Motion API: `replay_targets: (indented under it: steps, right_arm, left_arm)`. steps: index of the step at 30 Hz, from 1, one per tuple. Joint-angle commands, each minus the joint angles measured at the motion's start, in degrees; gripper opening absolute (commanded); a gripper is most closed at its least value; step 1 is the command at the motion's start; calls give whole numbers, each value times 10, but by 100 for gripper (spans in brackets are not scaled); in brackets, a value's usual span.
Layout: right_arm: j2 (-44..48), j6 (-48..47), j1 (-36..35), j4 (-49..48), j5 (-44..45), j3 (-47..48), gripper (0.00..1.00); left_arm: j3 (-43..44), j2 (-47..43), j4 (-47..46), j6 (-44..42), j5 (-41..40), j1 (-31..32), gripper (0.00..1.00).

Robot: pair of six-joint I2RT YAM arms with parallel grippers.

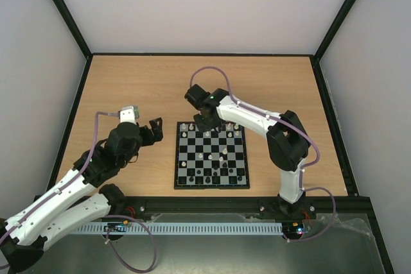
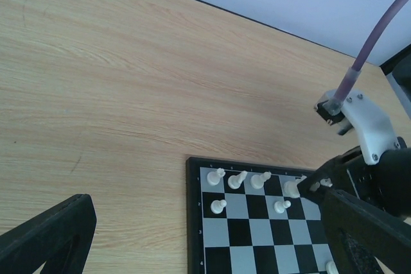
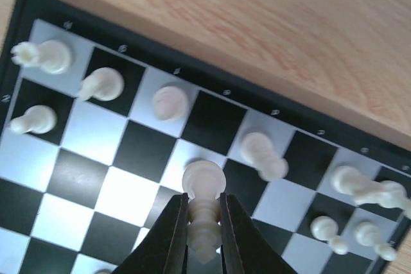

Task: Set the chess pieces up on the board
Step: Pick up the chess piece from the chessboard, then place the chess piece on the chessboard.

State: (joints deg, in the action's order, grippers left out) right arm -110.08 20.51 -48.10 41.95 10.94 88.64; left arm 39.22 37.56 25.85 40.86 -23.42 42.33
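The board [image 1: 180, 158] lies in the middle of the table, between the two arms. Cream-white chess pieces [image 1: 187, 127] stand along its far rows, and black pieces [image 1: 199, 173] stand in the near rows. My right gripper [image 1: 207, 123] hangs over the board's far edge. In the right wrist view this gripper [image 3: 204, 196] is shut on a cream-white piece [image 3: 204, 181], just above a pale square. Other white pieces [image 3: 169, 102] stand around it. My left gripper [image 1: 154, 129] is open and empty, left of the board's far-left corner [image 2: 191, 178].
Bare wooden table [image 1: 135, 88] spreads left of the board and beyond it. Black frame posts and pale walls close in the table. The right arm's white wrist and purple cable [image 2: 363, 120] show at the right of the left wrist view.
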Motion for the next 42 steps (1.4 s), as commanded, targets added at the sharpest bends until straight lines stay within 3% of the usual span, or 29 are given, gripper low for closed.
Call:
replay_targets:
  steps: [1,24,42]
  right_arm:
    - [10,-5,20,44,26,33,6]
    - [-92,-7,29,63,19,94,7]
    - [-98,-6,29,60,13,71,8]
  left_arm:
    - [0,5,-21,-13,11,-3,99]
    - [6,23,-18,-34,22,-5,99]
    - [2,28,-24,-37,28,-8,99]
